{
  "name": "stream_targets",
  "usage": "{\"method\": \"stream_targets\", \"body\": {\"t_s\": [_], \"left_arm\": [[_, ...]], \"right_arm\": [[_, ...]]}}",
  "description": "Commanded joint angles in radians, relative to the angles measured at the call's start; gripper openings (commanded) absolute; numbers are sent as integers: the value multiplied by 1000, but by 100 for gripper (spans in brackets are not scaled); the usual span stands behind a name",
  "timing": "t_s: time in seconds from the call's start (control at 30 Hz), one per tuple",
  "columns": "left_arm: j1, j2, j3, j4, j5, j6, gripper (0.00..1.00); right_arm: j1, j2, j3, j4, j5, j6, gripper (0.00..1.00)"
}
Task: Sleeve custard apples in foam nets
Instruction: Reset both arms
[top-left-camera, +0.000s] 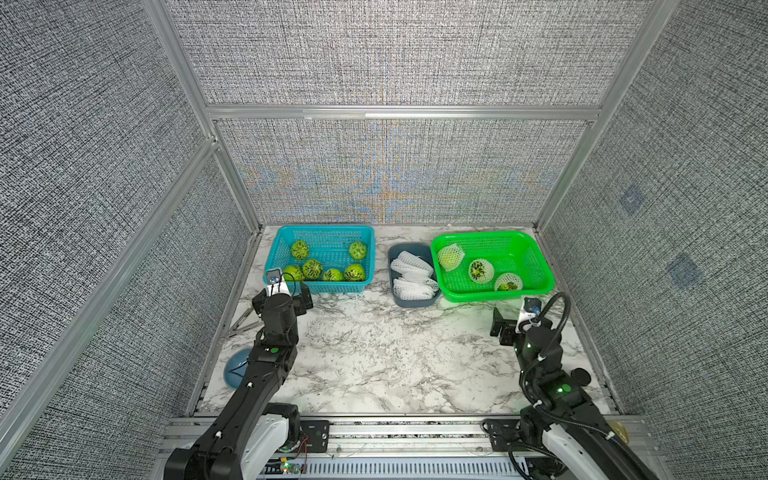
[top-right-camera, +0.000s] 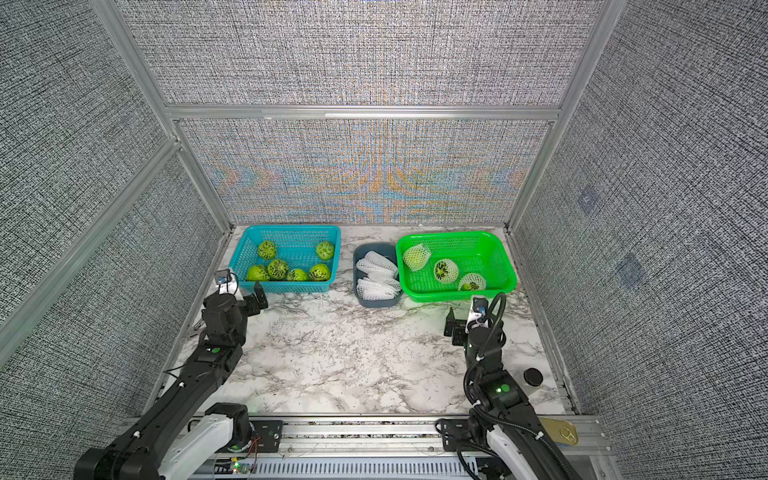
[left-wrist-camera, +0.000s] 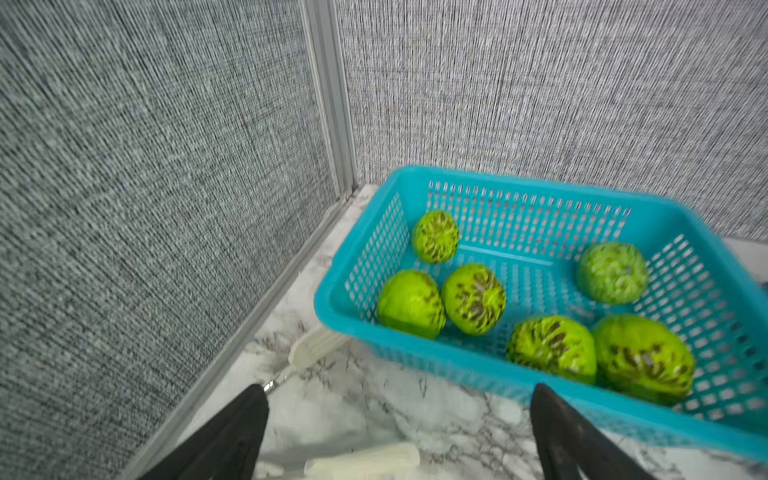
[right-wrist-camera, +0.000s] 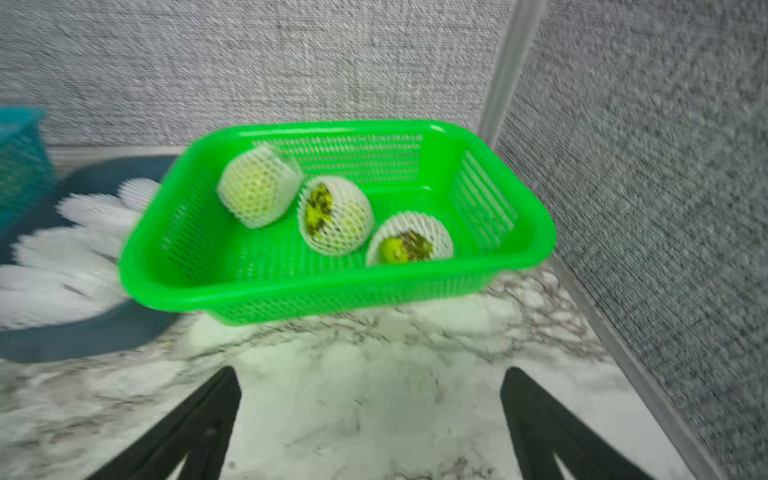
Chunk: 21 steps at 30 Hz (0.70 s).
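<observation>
left claw (left-wrist-camera: 398, 390) stood wide, empty, over the table (left-wrist-camera: 436, 411); just ahead, the rim of the blue basket (left-wrist-camera: 415, 345), six bumpy green apples (left-wrist-camera: 473, 299) inside. right claw (right-wrist-camera: 370, 370), wide and empty, faced three white-netted apples (right-wrist-camera: 336, 216) in the green basket (right-wrist-camera: 291, 291).

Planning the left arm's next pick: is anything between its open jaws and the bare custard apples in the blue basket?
Only the blue basket's near wall: the left gripper sits outside it, so it likely must clear the rim to reach the nearest custard apple. Nothing covers the fruit.
</observation>
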Motion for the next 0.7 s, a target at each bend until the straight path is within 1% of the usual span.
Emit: {"method": "stream_targets", "body": {"t_s": [0.0, 0.07, 0.13, 0.17, 0.2, 0.27, 0.3, 0.33, 0.37, 0.4, 0.43, 0.47, 0.5, 0.53, 0.6, 0.63, 0.67], "left_arm": [[8, 66, -50, 319, 22, 20, 99], [11, 145, -75, 432, 31, 43, 99], [10, 230, -94, 532, 8, 59, 99], [10, 282, -102, 587, -13, 80, 99], [10, 325, -102, 617, -26, 112, 98], [10, 385, -108, 686, -35, 133, 98], [12, 417, -119, 738, -27, 144, 98], [12, 438, -117, 748, -19, 143, 98], [12, 463, -124, 768, 9, 147, 98], [14, 496, -143, 829, 42, 158, 98], [14, 533, -161, 905, 71, 178, 99], [19, 549, -162, 925, 76, 181, 99], [31, 522, -144, 841, 94, 149, 99], [46, 512, -136, 808, 119, 133, 99], [83, 534, -153, 866, 217, 135, 99], [90, 543, -157, 879, 239, 135, 99], [91, 556, -163, 895, 257, 140, 99]], "right_arm": [[-39, 36, -96, 438, 80, -32, 98], [-80, 144, -84, 504, 44, -64, 98], [-118, 295, -54, 540, 7, -94, 99], [-142, 373, -52, 590, -15, -97, 98], [-164, 452, -63, 677, -36, -96, 98], [-201, 585, -83, 846, -77, -80, 99], [-215, 664, -85, 940, -89, -81, 98], [-220, 722, -84, 1021, -101, -92, 98], [-230, 792, -72, 1091, -112, -96, 98], [-236, 850, -54, 1140, -131, -113, 98], [-242, 899, -34, 1155, -140, -124, 99], [-250, 947, -15, 1167, -148, -124, 98], [-260, 990, -4, 1186, -161, -120, 99], [-268, 1020, 3, 1203, -174, -116, 99], [-284, 1076, 24, 1208, -211, -108, 99], [-285, 1091, 35, 1212, -210, -112, 99], [-288, 1075, 54, 1153, -214, -106, 99]]}}
